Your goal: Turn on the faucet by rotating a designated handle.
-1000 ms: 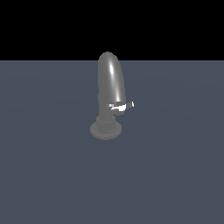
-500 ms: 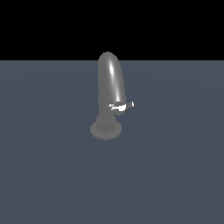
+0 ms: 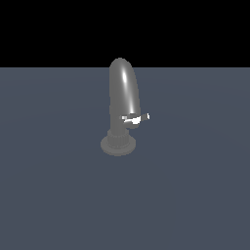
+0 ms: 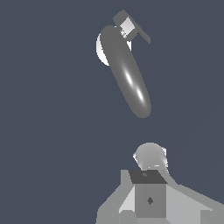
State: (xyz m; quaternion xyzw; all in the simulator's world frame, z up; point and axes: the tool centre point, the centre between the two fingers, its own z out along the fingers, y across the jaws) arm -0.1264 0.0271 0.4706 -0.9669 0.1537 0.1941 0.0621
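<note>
A short silver-white handle (image 3: 136, 118) juts sideways from the lower stem of a tall grey faucet (image 3: 123, 97), pointing toward the exterior view's right, just above the ribbed collar and round base. The faucet stands alone near the middle of a flat blue-grey floor (image 3: 195, 195), its arched spout rising well above the lever. Seen by the wrist view from high above, the handle (image 4: 131, 29) shows as a small stubby bar at the foot of the faucet (image 4: 129, 76), with the spout leaning over toward the camera.

The lever looks rigid, polished and probably slippery, thin enough that fingers could slide off it; it likely swings stiffly about the stem rather than bending. The best purchase appears to be near its free outer tip, where a push or pinch gives the most leverage.

The robot is absent from the exterior view. The wrist view shows only pale grey parts of the arm (image 4: 148, 197), well apart from the faucet; the fingers are not visible, so whether they are spread or closed cannot be told.
</note>
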